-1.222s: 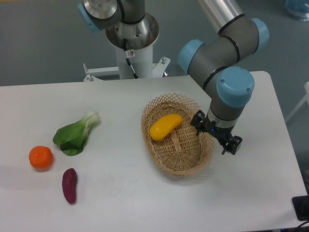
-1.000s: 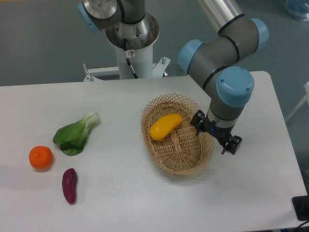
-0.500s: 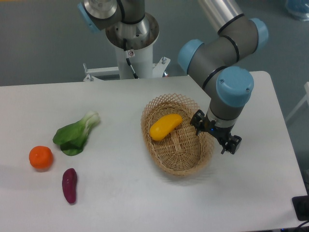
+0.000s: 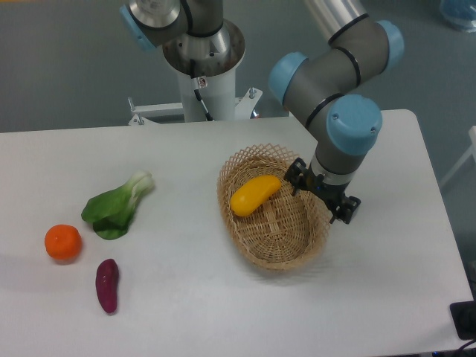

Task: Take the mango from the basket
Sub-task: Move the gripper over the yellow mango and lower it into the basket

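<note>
The yellow mango (image 4: pixel 255 194) lies slanted in the upper left part of the woven basket (image 4: pixel 277 255), in plain view. My gripper (image 4: pixel 324 196) hangs under the blue-capped wrist over the basket's right rim, a short way right of the mango and clear of it. Its two dark fingertips (image 4: pixel 297 179) stick out on either side of the wrist, spread apart with nothing between them. The wrist hides the space under the gripper.
On the left of the white table lie a green leafy vegetable (image 4: pixel 117 204), an orange fruit (image 4: pixel 62 242) and a dark purple vegetable (image 4: pixel 107 285). The arm's base column (image 4: pixel 201 67) stands at the table's back edge. The table's right edge is well away from the basket.
The wrist and gripper have shifted left and slightly up, from beside the basket's right rim to over it, closer to the mango. The mango and basket have not moved.
</note>
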Controlling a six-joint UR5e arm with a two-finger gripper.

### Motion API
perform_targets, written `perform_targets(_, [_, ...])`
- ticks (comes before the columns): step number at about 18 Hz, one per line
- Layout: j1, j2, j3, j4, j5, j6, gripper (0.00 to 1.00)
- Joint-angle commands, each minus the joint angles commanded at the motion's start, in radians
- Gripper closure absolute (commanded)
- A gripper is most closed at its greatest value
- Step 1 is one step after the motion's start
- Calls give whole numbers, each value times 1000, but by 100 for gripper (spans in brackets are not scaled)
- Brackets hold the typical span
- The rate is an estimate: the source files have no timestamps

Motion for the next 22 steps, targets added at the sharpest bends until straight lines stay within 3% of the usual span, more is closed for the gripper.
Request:
perform_targets(5, [-21, 17, -51, 2, 2, -3, 0])
perform_targets(8, [-47, 46, -113, 12, 2, -5, 0])
perform_targets(14, [-110, 60, -244, 153, 5, -12, 0])
perform_targets(22, [-135, 49, -252, 163, 12, -15, 0])
